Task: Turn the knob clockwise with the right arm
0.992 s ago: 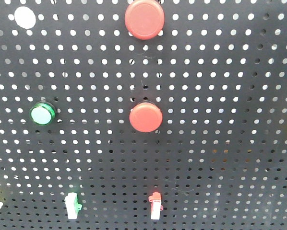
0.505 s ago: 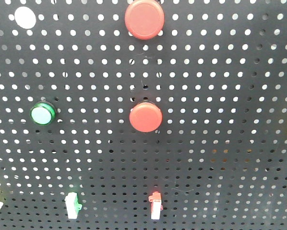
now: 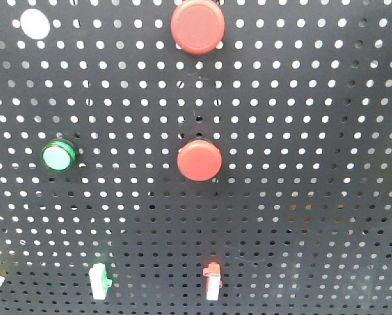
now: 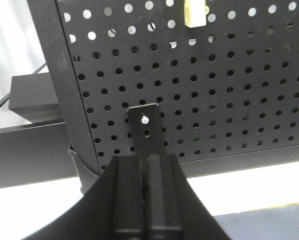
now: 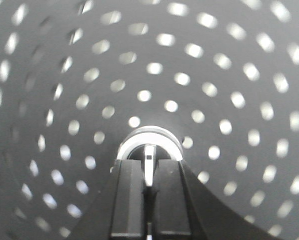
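- Over the last second the front view has hardly changed. The black perforated metal panel (image 3: 301,98), the lower red round push-button (image 3: 198,160) and the green round lamp (image 3: 58,156) sit where they did, apart from a faint drift to the right. No arm shows in that view.
- The round silver-rimmed knob with a pale centre ridge (image 5: 148,145) appears only in the right wrist view. It is mounted on the panel, directly ahead of the right tool (image 5: 148,167).
- The right tool is clenched on the knob's ridge, with a black finger touching it on each side.
- With so little changing, the grip looks settled, and the clockwise twist is probably the step in hand. How far the knob has been turned cannot be read.
- The left tool (image 4: 145,167) is clenched on nothing. It sits low, near the small black screwed bracket (image 4: 146,125).
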Controlling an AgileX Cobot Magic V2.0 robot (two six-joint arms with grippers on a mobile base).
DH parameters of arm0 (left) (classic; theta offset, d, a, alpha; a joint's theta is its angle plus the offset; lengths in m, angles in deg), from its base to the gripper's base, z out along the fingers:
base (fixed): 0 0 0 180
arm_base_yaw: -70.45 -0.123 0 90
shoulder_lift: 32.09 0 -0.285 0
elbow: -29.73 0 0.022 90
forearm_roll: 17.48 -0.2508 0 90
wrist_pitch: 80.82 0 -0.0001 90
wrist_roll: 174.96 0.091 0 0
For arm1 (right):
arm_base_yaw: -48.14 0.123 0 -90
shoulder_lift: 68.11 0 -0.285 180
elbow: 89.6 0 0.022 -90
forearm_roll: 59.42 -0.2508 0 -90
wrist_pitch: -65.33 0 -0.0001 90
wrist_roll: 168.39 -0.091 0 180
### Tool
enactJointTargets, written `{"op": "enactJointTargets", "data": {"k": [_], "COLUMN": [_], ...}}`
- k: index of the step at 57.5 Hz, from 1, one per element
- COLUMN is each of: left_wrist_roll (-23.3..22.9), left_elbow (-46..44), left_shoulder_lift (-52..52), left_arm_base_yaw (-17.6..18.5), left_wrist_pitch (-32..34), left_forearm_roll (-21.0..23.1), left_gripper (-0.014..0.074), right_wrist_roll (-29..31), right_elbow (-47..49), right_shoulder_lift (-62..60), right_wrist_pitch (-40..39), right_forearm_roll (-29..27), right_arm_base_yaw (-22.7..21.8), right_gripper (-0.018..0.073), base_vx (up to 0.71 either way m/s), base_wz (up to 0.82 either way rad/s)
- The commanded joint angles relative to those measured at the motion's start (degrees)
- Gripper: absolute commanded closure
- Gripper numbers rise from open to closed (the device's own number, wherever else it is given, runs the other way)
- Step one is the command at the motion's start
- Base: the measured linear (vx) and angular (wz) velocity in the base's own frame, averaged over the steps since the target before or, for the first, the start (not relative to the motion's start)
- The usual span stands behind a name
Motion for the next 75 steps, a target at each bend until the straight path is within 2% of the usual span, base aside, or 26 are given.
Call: {"op": "enactJointTargets", "data": {"k": [1, 25, 37, 41, 55, 62, 75], "left_wrist_roll": [-0.1, -0.1, -0.1, -0.1, -0.1, -0.1, -0.1], "left_elbow": [1.9, 1.9, 1.9, 1.9, 1.9, 1.9, 1.9], "left_shoulder_lift": [-1.0, -1.0, -1.0, -1.0, -1.0, -1.0, -1.0], "left_arm_base_yaw": [0.4, 0.4, 0.4, 0.4, 0.4, 0.4, 0.4], "left_wrist_pitch": [4.9, 4.9, 4.9, 4.9, 4.9, 4.9, 4.9], "left_forearm_roll": [0.3, 0.3, 0.3, 0.3, 0.3, 0.3, 0.3], "left_gripper": [0.0603, 0.0603, 0.0603, 0.0603, 0.0603, 0.0603, 0.0603], "right_wrist_roll": [-9.2, -47.8, -61.1, -62.9, -63.0, -63.0, -63.0], "right_elbow": [1.7, 1.7, 1.7, 1.7, 1.7, 1.7, 1.7], "right_shoulder_lift": [0.5, 0.5, 0.3, 0.3, 0.3, 0.3, -0.2], "right_wrist_pitch": [-0.2, -2.9, -3.8, -3.9, -3.7, -3.8, -3.9], "right_forearm_roll": [3.9, 4.0, 4.0, 4.4, 7.9, 8.3, 8.1], "right_arm_base_yaw": [-0.2, -0.2, -0.2, -0.2, -0.2, -0.2, -0.2], "right_gripper": [0.0567, 0.0567, 0.0567, 0.0567, 0.0522, 0.0442, 0.0216], "base_vx": [0.00, 0.00, 0.00, 0.00, 0.00, 0.00, 0.00], "base_wz": [0.00, 0.00, 0.00, 0.00, 0.00, 0.00, 0.00]}}
